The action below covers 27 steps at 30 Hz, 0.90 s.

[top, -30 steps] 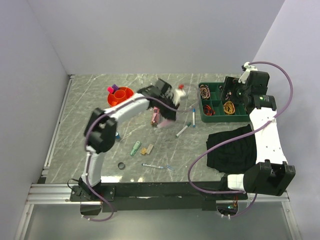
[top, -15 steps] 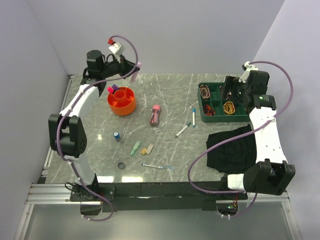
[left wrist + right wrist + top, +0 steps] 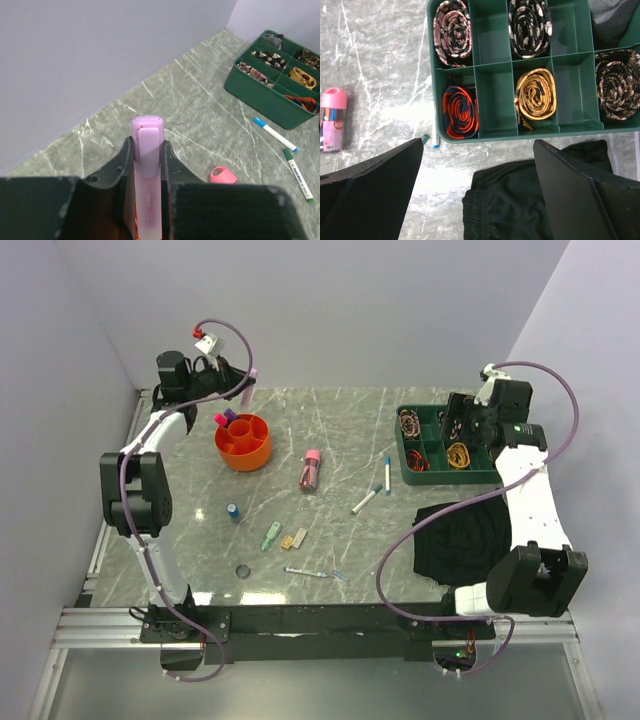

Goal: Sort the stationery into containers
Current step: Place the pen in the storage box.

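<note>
My left gripper (image 3: 244,383) is raised at the back left, behind the orange pot (image 3: 243,441), and is shut on a lilac marker (image 3: 147,165) that stands up between its fingers. The pot holds markers with pink and purple caps (image 3: 226,418). On the table lie a pink tube (image 3: 311,470), two white pens (image 3: 367,500), a blue cylinder (image 3: 233,511), a green clip (image 3: 271,536), a yellow eraser (image 3: 294,538) and a thin pen (image 3: 312,572). My right gripper (image 3: 479,145) is open and empty above the near edge of the green tray (image 3: 520,135).
The green tray (image 3: 445,462) at the back right holds coiled bands (image 3: 536,94). A black cloth (image 3: 465,535) lies in front of it. A small dark ring (image 3: 242,570) sits near the front. Walls close the back and both sides.
My left arm has swung from the middle of the table up to the back left behind the pot, with the lilac marker in its grip. The right arm shifted only slightly.
</note>
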Tool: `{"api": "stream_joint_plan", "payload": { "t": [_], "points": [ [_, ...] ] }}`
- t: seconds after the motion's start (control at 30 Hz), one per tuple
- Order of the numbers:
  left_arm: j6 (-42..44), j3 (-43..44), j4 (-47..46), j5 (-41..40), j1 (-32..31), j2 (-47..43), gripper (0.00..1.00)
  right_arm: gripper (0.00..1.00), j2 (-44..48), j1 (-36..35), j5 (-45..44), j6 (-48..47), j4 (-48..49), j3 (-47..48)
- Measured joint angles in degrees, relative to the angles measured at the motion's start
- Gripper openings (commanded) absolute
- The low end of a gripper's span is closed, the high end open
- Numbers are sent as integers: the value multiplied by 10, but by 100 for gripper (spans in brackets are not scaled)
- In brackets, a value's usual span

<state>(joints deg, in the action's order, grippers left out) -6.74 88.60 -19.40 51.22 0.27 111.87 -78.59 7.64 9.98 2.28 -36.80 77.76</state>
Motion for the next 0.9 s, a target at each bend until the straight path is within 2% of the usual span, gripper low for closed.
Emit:
{"api": "stream_joint_plan", "payload": {
  "t": [0.57, 0.8, 0.9],
  "points": [
    [-22, 2, -67, 15, 24, 107, 8, 100, -48, -22, -46, -37, -23, 57],
    [-35, -1, -80, 21, 24, 118, 30, 100, -50, -42, -62, -50, -27, 57],
    [-30, -8, -90, 28, 25, 118, 36, 100, -54, -47, -66, -53, -27, 57]
  ]
}}
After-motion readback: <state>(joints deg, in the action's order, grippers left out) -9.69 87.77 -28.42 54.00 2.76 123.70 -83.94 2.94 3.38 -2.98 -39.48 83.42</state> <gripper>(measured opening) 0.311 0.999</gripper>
